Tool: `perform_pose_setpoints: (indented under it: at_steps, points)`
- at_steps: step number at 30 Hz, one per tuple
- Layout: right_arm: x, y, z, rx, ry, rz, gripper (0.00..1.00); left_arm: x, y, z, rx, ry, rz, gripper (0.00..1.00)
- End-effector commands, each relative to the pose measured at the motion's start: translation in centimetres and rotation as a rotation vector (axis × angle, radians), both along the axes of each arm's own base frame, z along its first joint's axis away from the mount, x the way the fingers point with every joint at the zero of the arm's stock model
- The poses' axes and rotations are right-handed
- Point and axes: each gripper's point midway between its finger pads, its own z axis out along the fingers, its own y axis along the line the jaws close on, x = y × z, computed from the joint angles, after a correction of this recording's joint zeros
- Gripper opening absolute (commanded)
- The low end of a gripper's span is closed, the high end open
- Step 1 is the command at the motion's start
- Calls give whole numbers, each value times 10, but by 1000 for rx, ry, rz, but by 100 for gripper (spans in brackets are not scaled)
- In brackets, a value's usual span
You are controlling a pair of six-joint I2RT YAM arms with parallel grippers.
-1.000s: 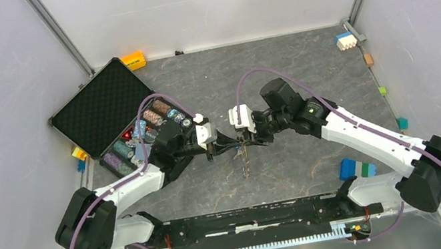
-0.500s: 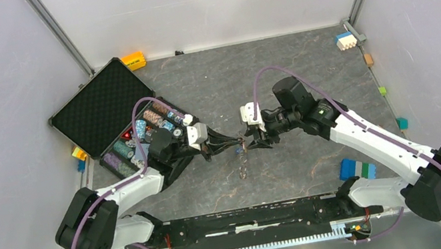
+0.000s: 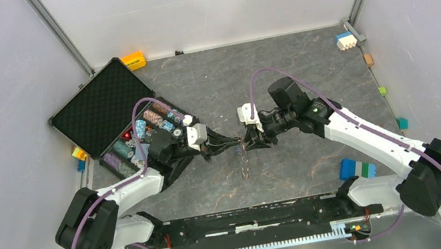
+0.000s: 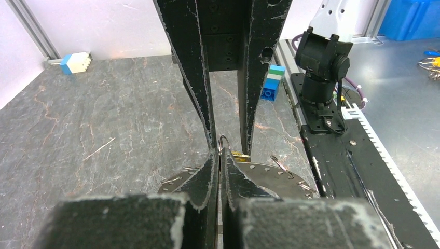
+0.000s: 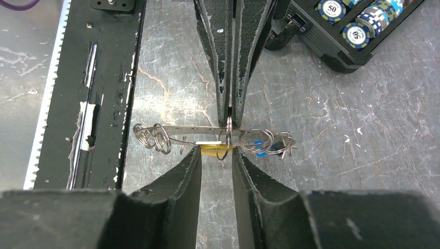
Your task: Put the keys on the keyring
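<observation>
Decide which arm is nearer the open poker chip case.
Left. The left arm lies right beside the chip-filled half of the case; the right arm reaches in from the opposite side, well clear of it.

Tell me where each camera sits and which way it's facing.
Top: above and behind the arms, looking down on the table; both arms show whole, with the left gripper and right gripper tip to tip.
Left wrist: on the left arm, looking past its shut fingers toward the right arm's base.
Right wrist: on the right arm, looking past its own fingers toward the chip case.
Shared: both wrist views show the keyring and yellow key.
</observation>
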Motion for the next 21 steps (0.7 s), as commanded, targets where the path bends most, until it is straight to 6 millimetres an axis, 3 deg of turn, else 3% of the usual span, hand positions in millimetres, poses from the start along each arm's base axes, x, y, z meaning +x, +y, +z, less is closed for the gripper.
perform_pose_setpoints:
  at_steps: [1,14,21]
  points:
    - [7,6,20,45,-34,3,33,-5,1,11,-28,-68,-24,2]
    - [10,6,22,53,-18,1,32,-7,1,7,-4,-88,-33,2]
    - [6,8,21,58,7,21,22,-6,0,6,1,-89,-31,2]
